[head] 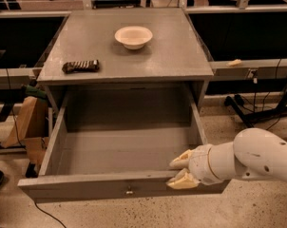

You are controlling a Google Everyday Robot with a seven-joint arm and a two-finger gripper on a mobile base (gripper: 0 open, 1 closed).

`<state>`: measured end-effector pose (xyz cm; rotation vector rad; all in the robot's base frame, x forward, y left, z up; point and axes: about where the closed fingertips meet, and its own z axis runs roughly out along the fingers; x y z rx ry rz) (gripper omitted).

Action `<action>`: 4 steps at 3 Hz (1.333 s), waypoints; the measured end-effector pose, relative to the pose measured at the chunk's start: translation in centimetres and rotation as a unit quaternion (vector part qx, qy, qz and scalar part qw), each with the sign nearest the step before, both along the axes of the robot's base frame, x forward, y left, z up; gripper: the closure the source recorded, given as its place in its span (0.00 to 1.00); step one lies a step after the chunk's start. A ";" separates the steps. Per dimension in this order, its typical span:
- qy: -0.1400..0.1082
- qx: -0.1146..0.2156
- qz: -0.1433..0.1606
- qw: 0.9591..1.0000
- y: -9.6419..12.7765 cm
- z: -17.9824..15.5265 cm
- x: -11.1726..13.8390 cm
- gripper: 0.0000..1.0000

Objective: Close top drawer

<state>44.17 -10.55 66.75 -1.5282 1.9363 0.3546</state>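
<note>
The top drawer [124,148] is a wide grey box tray pulled far out from under the grey cabinet top [167,56], and it holds nothing. Its front panel [86,186] faces me along the bottom, with a small metal knob [129,191] at its centre. My gripper [178,170] comes in from the right on a white arm [257,160]. Its two cream fingers [180,160] straddle the top edge of the front panel near the drawer's right corner, spread apart, one finger inside the tray and one at the panel's outer face.
A white bowl [133,36] and a dark snack bar [81,66] lie on the cabinet top. A cardboard box [27,127] stands on the floor at the left. Dark desks and cables flank the cabinet; a stand's legs [257,110] are at the right.
</note>
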 end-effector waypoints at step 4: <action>-0.015 -0.007 -0.026 1.000 -0.6 0.1 5.1 0.81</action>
